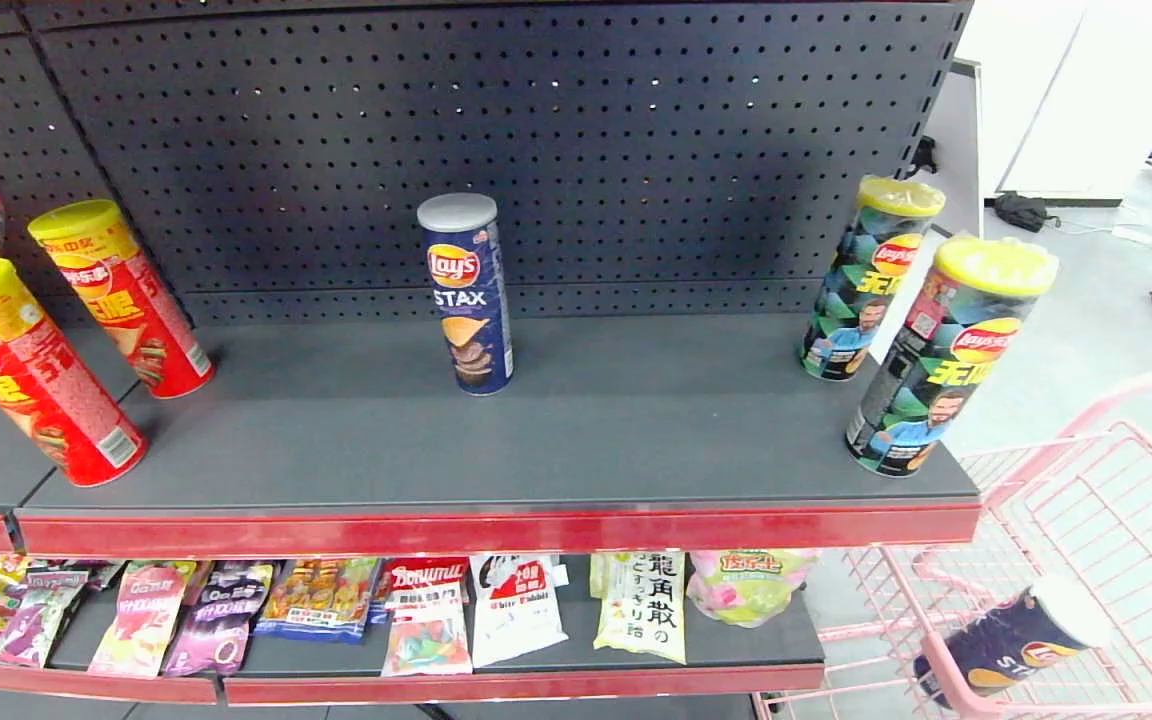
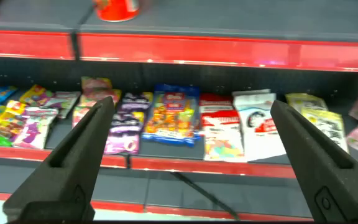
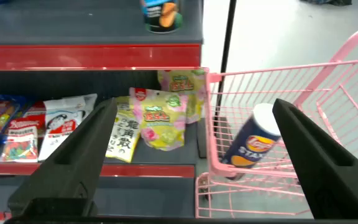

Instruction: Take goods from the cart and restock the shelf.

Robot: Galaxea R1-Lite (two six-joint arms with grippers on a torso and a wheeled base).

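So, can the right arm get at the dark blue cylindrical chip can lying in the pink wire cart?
Probably yes. The right gripper is open, and the dark blue chip can lies uncovered in the pink wire cart, whose top is open. The cart's near side means coming from above.

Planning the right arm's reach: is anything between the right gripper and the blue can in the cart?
Yes: the cart's pink wire side stands between the open right gripper and the blue can lying inside. Going in from above seems clear.
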